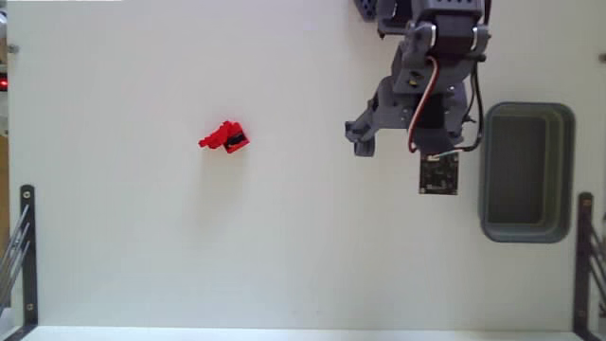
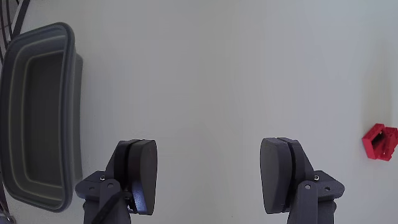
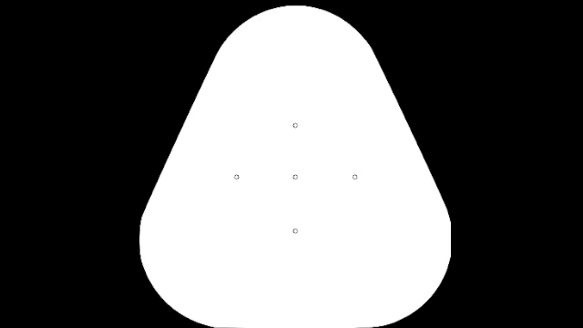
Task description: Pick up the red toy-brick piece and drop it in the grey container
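Note:
The red toy-brick piece (image 1: 224, 138) lies on the white table, left of centre in the fixed view; the wrist view shows the red piece (image 2: 378, 142) at the right edge. At the right side of the table stands the grey container (image 1: 525, 233), seen with nothing inside it. In the wrist view the container (image 2: 69, 93) fills the left edge. My gripper (image 1: 402, 137) hangs between the two, nearer the container and well apart from the piece. Its fingers (image 2: 142, 168) are spread wide around bare table, so the gripper (image 2: 208, 155) is open and holds nothing.
Dark metal brackets (image 1: 23, 248) stand at the left and right table edges near the front. The arm's base (image 1: 426, 19) sits at the top right. White table surface stretches between the gripper and the red piece.

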